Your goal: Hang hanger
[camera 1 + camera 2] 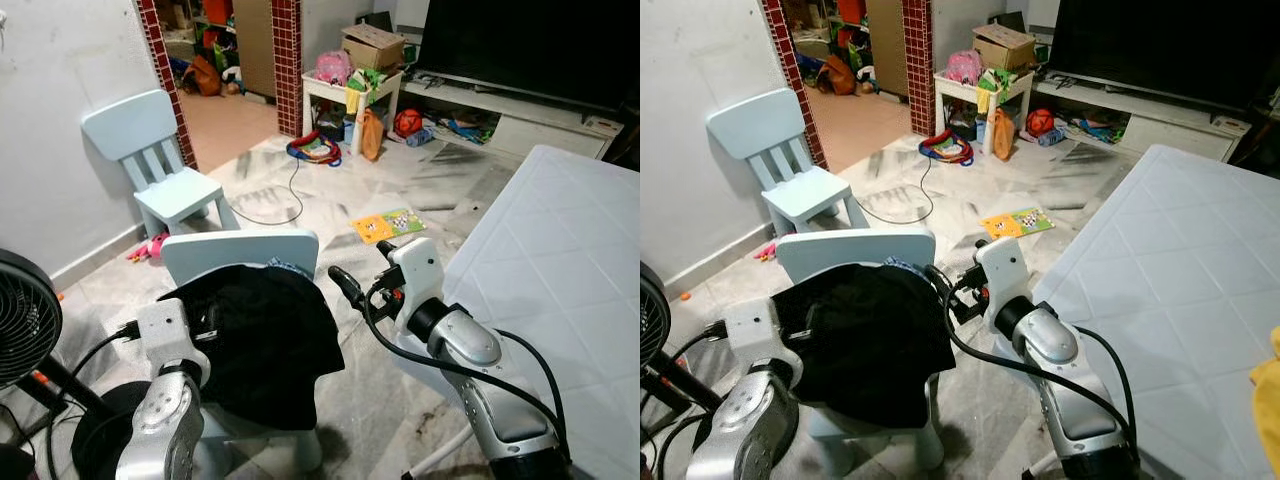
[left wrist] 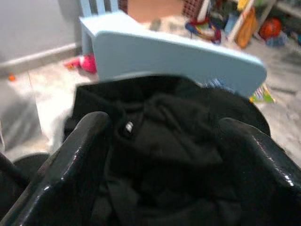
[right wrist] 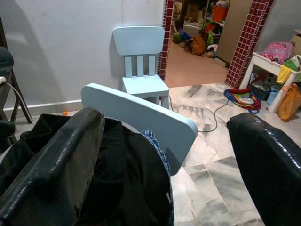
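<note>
1. A black garment [image 1: 262,340] was seen heaped on the seat of a pale blue chair [image 1: 240,250] directly in front of the robot, draped over its near edge.
2. No hanger could be made out; if one lay in the garment, it was hidden by the cloth.
3. The left gripper [image 2: 160,155] was held just at the garment's left side, its jaws spread apart with the bunched cloth seen between the two fingers [image 2: 70,165]; whether the cloth was touched could not be told.
4. The right gripper [image 1: 358,275] was held just right of the chair's backrest, beside the garment, with its jaws wide apart and nothing between them.
5. A checked blue fabric [image 3: 157,148] was seen peeking out from under the garment near the backrest.
6. A second pale blue chair [image 1: 155,160] stood farther off on the left against the wall.
7. A white table stood on the right.
8. A black fan [image 1: 25,315] stood at the near left.
9. A book [image 1: 388,224] lay on the marble floor [image 1: 300,200] beyond the near chair.
10. A television [image 1: 530,45] and scattered toys were seen at the far side of the room.
</note>
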